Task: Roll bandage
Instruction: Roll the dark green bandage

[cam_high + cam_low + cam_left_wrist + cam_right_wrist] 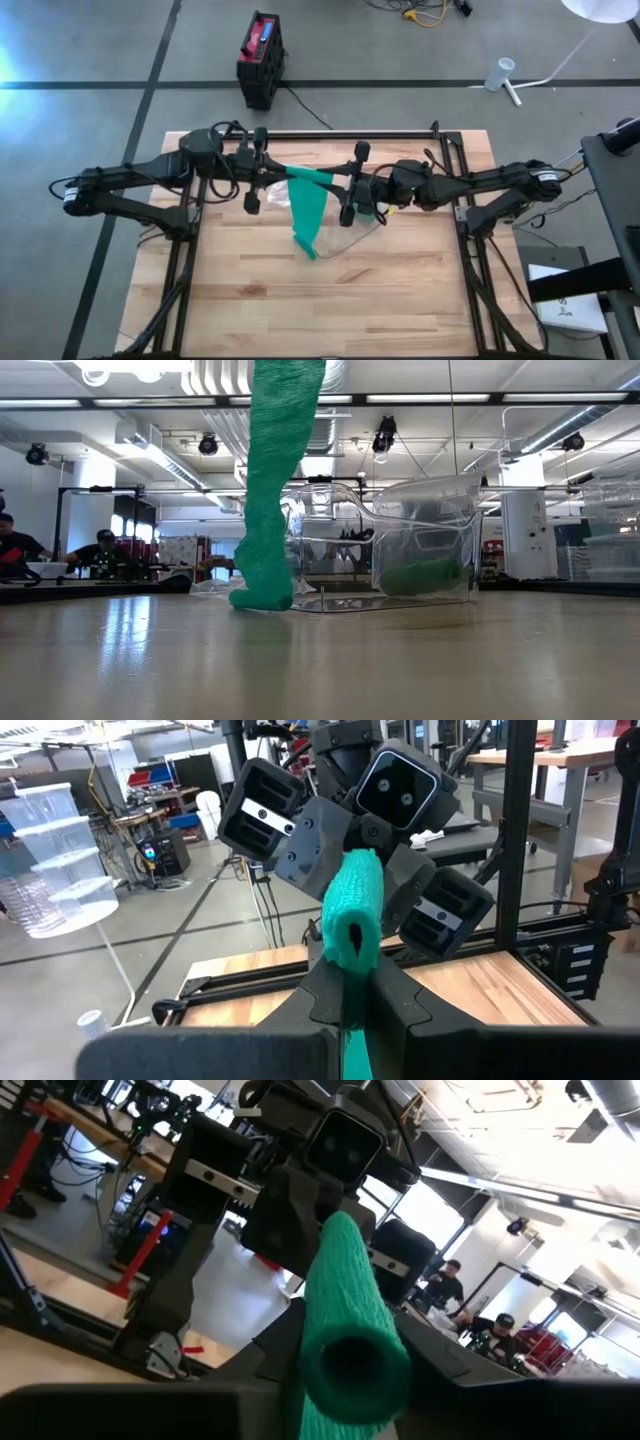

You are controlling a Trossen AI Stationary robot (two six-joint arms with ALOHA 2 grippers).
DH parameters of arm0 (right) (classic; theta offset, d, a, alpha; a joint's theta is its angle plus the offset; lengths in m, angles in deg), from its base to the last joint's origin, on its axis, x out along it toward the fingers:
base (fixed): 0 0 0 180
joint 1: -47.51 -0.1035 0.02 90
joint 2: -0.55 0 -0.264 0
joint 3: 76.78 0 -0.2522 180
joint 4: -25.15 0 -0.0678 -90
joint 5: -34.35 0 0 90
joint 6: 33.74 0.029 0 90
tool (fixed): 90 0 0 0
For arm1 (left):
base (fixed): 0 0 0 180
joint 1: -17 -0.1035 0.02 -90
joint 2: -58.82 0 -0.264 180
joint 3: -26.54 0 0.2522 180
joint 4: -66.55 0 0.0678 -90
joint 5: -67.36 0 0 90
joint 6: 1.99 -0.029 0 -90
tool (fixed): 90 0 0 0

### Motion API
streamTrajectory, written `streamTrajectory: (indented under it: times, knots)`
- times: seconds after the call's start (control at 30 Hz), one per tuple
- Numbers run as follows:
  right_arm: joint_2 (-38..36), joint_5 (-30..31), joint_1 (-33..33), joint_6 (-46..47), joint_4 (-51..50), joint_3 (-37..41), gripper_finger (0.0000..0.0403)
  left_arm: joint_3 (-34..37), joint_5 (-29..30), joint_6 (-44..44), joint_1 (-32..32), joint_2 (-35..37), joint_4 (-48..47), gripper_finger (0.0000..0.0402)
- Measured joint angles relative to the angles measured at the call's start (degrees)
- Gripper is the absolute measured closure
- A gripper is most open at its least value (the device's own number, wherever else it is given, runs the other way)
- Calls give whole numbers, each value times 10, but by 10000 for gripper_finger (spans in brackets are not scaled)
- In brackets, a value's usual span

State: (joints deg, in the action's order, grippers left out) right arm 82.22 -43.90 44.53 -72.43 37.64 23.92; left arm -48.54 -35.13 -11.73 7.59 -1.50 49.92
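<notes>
1. Left hand: pressed together, pinching the flat end of the green bandage. It hangs over the bench just left of centre, with the bandage running away from it toward three o'clock in the high view.
2. Right hand: fingers set to either side of the rolled end of the bandage; whether they actually press on it I cannot tell. The roll lies toward nine o'clock from this hand.
3. Long axis: the raised span runs nine to three between the two hands, which face each other with the roll between them. Both are at the bandage; neither is nearer.
4. Loose tail: hangs from the span toward six o'clock, its tip resting on the bench.
5. Clear plastic container: stands on the bench beneath the right hand, with something green inside.
6. Judgement: winding turns on that shared axis; the tail must feed upward as the roll spins.
</notes>
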Motion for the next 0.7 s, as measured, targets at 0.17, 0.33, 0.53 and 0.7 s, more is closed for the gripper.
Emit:
streamTrajectory:
  times: [0.17, 0.33, 0.53, 0.7]
  knots:
    - [0, -1, 0, 3, -1, 0, 337, 0, 0, 0, 0, -8, 5, 393]
    - [0, -2, 0, 7, -8, 0, 375, 0, 0, -3, 0, -11, 8, 393]
    - [-6, -27, 1, 61, -20, 0, 394, 0, 3, -45, 0, 2, -2, 392]
    - [-11, -26, 1, 82, -33, 0, 394, 1, 26, -64, 0, 7, -12, 392]
